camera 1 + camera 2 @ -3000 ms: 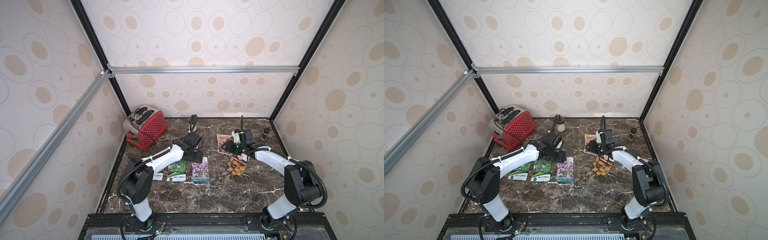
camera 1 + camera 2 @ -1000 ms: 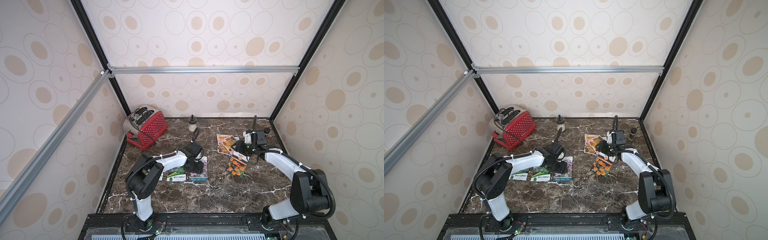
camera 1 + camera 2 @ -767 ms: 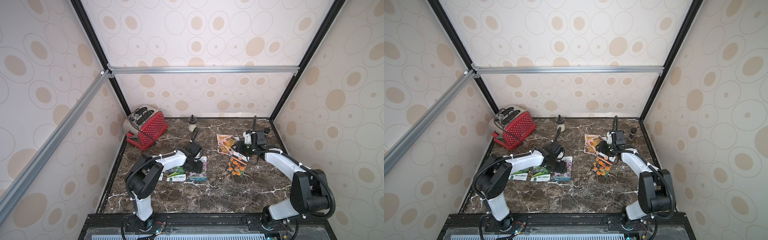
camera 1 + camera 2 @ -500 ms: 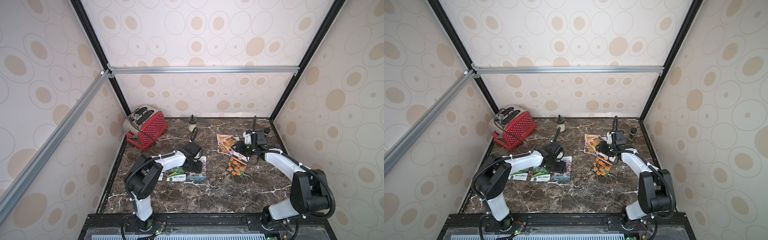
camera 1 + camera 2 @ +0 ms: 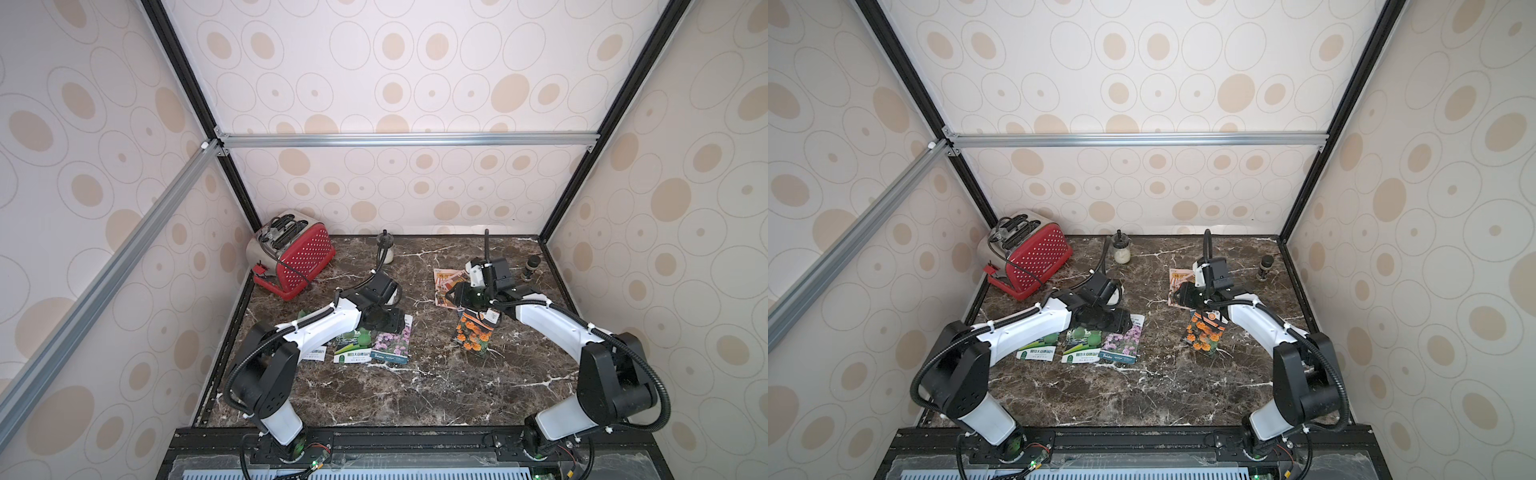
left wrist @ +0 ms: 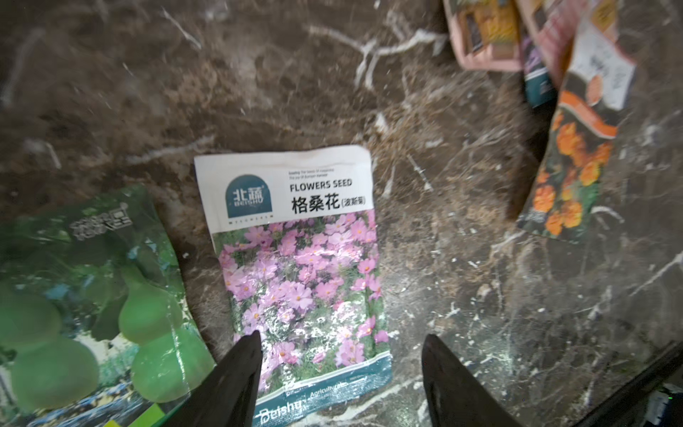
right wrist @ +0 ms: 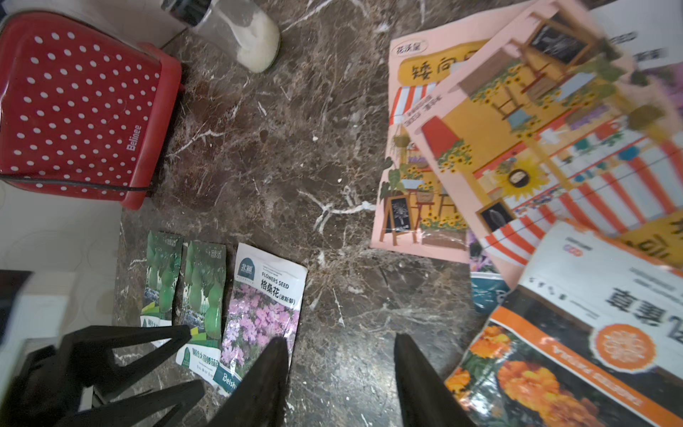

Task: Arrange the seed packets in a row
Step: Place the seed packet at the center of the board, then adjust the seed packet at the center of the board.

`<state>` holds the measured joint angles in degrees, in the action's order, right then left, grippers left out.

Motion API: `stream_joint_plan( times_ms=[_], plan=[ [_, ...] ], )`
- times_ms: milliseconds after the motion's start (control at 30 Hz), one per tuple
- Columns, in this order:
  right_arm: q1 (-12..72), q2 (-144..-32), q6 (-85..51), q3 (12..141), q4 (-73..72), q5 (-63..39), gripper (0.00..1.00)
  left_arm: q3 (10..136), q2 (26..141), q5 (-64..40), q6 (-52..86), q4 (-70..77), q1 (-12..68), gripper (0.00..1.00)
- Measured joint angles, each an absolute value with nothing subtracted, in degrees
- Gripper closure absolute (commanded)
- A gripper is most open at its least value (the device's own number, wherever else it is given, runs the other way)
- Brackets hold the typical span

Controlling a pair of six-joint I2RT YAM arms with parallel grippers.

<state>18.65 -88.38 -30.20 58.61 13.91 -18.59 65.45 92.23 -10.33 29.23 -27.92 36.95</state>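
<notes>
A: What's lying nearest?
B: On the table [image 5: 415, 386], gourd packets [image 7: 201, 288] and the purple flower packet [image 6: 295, 258] are sitting side by side. My left claw [image 6: 342, 334] is hovering over it, wide open, empty.
A: Farther?
B: The marigold packet [image 5: 473, 334] is lying beside my half-open, empty right claw [image 7: 340, 338], with shop-front packets [image 7: 417, 148] overlapping behind. I'm judging them light, floppy, slick, so I'm planning on pinching an edge.

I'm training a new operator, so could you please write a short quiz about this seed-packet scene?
1. How many seed packets lie side by side in the row?
2. True or false: the right gripper is open and empty.
3. Which packet lies below the left gripper? A. green gourd packet B. pink flower packet C. marigold packet
Key: 1. three; 2. true; 3. B.
</notes>
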Motion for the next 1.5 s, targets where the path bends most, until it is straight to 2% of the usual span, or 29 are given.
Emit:
stream_joint_plan(
  times_ms=[233,400,667,1500],
  plan=[
    [25.8,-96.9,-33.2,58.8,10.5,-19.1,0.51,66.9,87.4,-6.0,29.2,-30.6,35.4,0.3],
    [28.7,-101.1,-34.7,59.7,8.9,-19.4,0.51,66.8,86.8,-4.5,29.3,-33.0,31.4,0.3],
    [30.5,-106.5,-36.7,62.9,6.7,-19.6,0.51,65.2,82.8,-4.4,29.4,-33.6,26.3,0.3],
    [33.4,-114.3,-38.1,71.8,6.6,-19.6,0.52,63.3,82.3,-6.4,30.7,-33.0,26.1,0.3]
  ],
)
